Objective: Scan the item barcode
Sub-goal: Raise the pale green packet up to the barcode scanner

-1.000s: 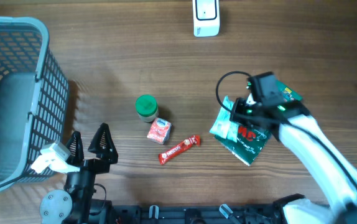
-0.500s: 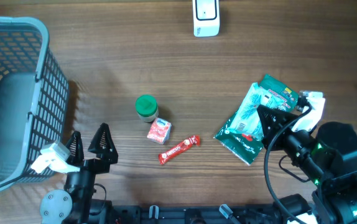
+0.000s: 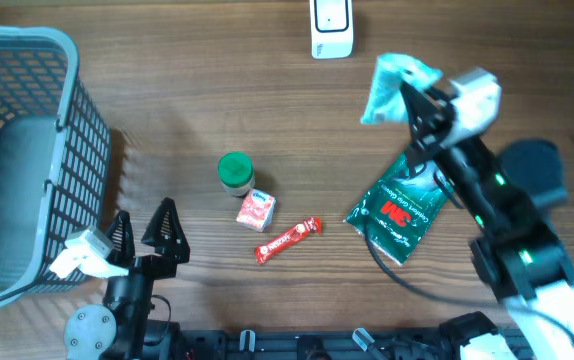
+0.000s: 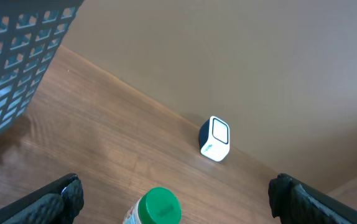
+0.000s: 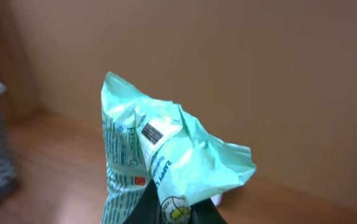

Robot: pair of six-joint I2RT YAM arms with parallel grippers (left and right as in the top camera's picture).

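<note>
While clamped between the shut fingers of the right gripper point(image 3: 411, 101), the pale green packet point(image 3: 392, 78) is held off the table point(image 3: 187, 110), just right of the white scanner point(image 3: 330, 28). A dark green pouch point(image 3: 402, 205) is seen lying nearby. The left gripper point(image 3: 143, 214) is spread wide, empty, beside the basket point(image 3: 27, 45).

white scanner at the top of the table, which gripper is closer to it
Right. The right gripper, shut on a pale green packet, is just right of the scanner; the left gripper, open, is far off at the near left edge of the table.
</note>
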